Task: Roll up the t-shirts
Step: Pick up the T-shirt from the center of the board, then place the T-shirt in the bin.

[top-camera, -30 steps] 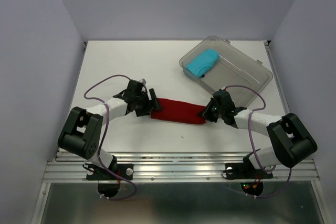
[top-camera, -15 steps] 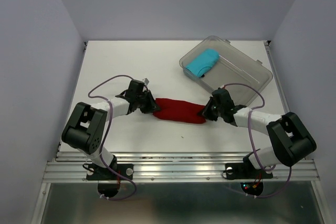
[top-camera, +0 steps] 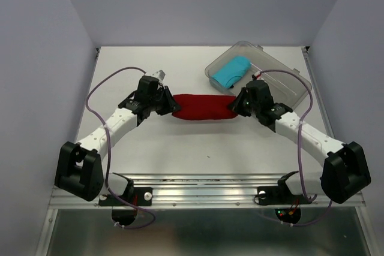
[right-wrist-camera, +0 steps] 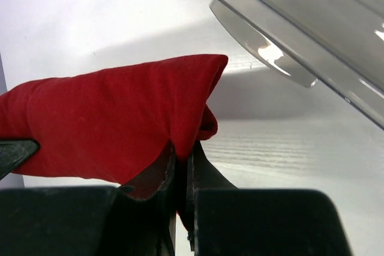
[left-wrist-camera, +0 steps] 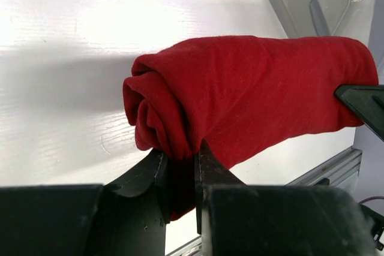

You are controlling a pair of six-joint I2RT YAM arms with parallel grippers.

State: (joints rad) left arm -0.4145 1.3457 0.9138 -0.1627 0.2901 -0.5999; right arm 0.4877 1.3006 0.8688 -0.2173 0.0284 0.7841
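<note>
Both my grippers are on the same piece. My left gripper point(top-camera: 170, 105) is drawn in narrow and clamps the left end of the red t-shirt point(top-camera: 201, 107). In the left wrist view its two fingers point(left-wrist-camera: 210, 175) bite a fold of cloth at the lower front of the roll's spiral end, with red fabric filling the slot between them. My right gripper point(top-camera: 235, 105) is drawn almost fully together on the opposite end. The right wrist view shows only a thin fold of the red cloth pinched between its fingers, the corner of the end sticking up above them. The red t-shirt is a tight roll, stretched straight between the two grips and running left to right. It hangs over the middle of the tabletop point(top-camera: 180, 142), somewhat nearer the far edge than the near one. Both wrist views show a shadow on the white surface beneath it, and it hangs well clear of the tabletop. The right end sits just beside the near-left wall of the clear bin point(top-camera: 288, 88), which stands toward the far right corner of the tabletop. The cyan t-shirt point(top-camera: 231, 71), a compact roll, lies inside the bin at its left end, apart from both grippers.
</note>
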